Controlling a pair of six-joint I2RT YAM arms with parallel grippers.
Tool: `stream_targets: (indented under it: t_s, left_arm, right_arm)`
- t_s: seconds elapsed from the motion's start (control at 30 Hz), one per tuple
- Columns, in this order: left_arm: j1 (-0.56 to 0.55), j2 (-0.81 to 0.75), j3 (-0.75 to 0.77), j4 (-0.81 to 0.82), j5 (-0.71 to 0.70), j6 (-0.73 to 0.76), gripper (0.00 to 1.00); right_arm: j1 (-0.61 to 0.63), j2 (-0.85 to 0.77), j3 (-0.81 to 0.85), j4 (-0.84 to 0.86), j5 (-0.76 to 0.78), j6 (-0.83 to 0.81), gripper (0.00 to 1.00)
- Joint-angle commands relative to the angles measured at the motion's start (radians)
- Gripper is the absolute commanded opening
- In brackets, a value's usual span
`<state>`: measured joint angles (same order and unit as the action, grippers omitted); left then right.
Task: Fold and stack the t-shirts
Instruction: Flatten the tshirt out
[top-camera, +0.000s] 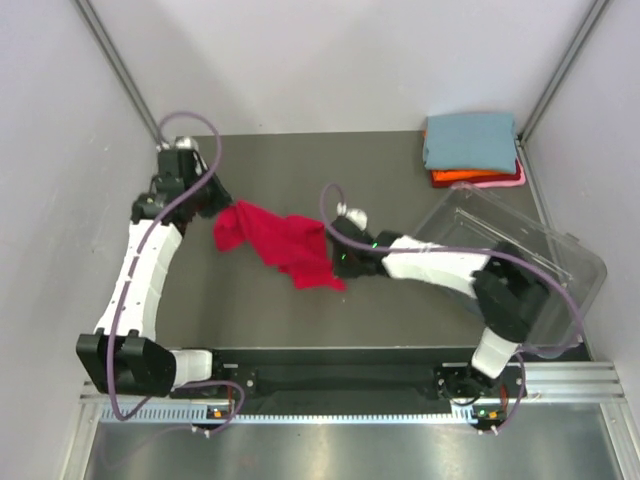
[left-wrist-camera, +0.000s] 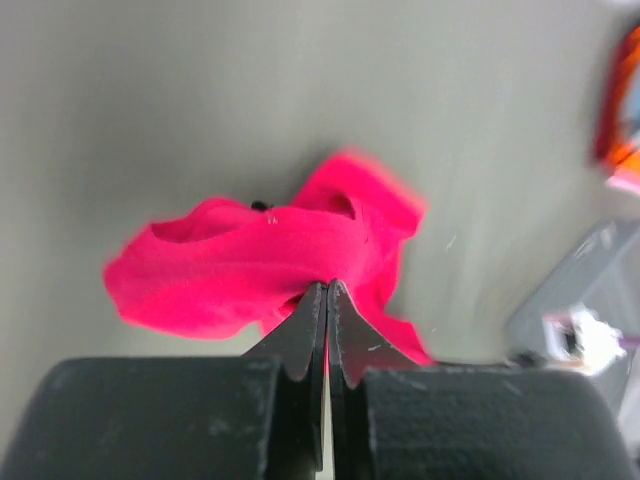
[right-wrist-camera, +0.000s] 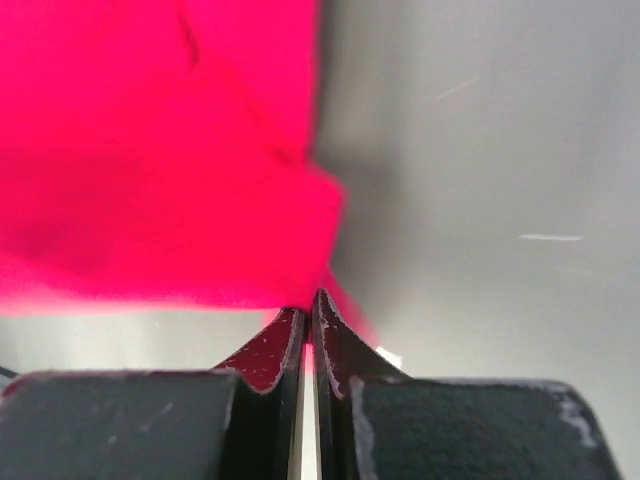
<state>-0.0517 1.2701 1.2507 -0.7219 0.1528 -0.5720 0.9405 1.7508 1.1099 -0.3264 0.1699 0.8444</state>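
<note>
A crumpled crimson red t-shirt (top-camera: 285, 245) hangs stretched between my two grippers over the middle of the dark table. My left gripper (top-camera: 218, 215) pinches its left end. In the left wrist view the gripper (left-wrist-camera: 328, 285) is shut, with the red cloth (left-wrist-camera: 250, 260) caught at the tips. My right gripper (top-camera: 335, 265) grips the shirt's right lower edge. Its wrist view shows the gripper (right-wrist-camera: 310, 298) shut on a fold of the red shirt (right-wrist-camera: 150, 160). A folded dusty blue-grey t-shirt (top-camera: 470, 140) tops a stack at the back right, with an orange one (top-camera: 452, 179) and a pale pink one (top-camera: 505, 181) under it.
A clear plastic tub (top-camera: 530, 250) lies tilted at the right, partly under my right arm. Grey walls close in the table on the left, back and right. The arm bases sit on a rail along the near edge.
</note>
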Motion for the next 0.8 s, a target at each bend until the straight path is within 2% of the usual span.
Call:
stream_targets:
  t_s: [0.0,0.07,0.13,0.23,0.33,0.47,0.53,0.6,0.77]
  left_arm:
    - [0.006,-0.055,0.304,-0.045,-0.139,0.072,0.00]
    - [0.004,-0.089,0.360,-0.083,-0.136,0.074,0.00]
    - [0.003,-0.135,0.348,-0.108,-0.078,0.055,0.00]
    - [0.001,-0.247,0.238,-0.103,0.040,0.029,0.00]
    - [-0.007,-0.348,0.142,-0.122,0.068,0.009,0.00]
    - [-0.020,-0.365,0.041,-0.099,0.062,0.000,0.00]
    - [-0.020,-0.350,0.019,-0.070,0.057,-0.006,0.00]
    - [-0.019,-0.324,0.035,-0.007,0.062,-0.008,0.00]
    - [-0.020,-0.223,0.179,0.171,0.030,-0.041,0.00]
  right_arm:
    - [-0.071,-0.266,0.171,-0.313,0.135,-0.261,0.00]
    - [-0.071,-0.362,0.244,-0.426,0.152,-0.307,0.00]
    - [-0.060,-0.428,0.255,-0.456,0.117,-0.314,0.00]
    - [-0.051,-0.543,0.223,-0.459,0.091,-0.317,0.00]
    - [-0.051,-0.588,0.229,-0.461,0.083,-0.355,0.00]
    - [-0.112,-0.504,0.307,-0.476,0.089,-0.483,0.00]
    - [-0.190,-0.461,0.382,-0.479,0.089,-0.514,0.00]
    - [-0.247,-0.407,0.448,-0.484,0.083,-0.556,0.00]
    - [-0.339,-0.275,0.801,-0.479,0.037,-0.600,0.00]
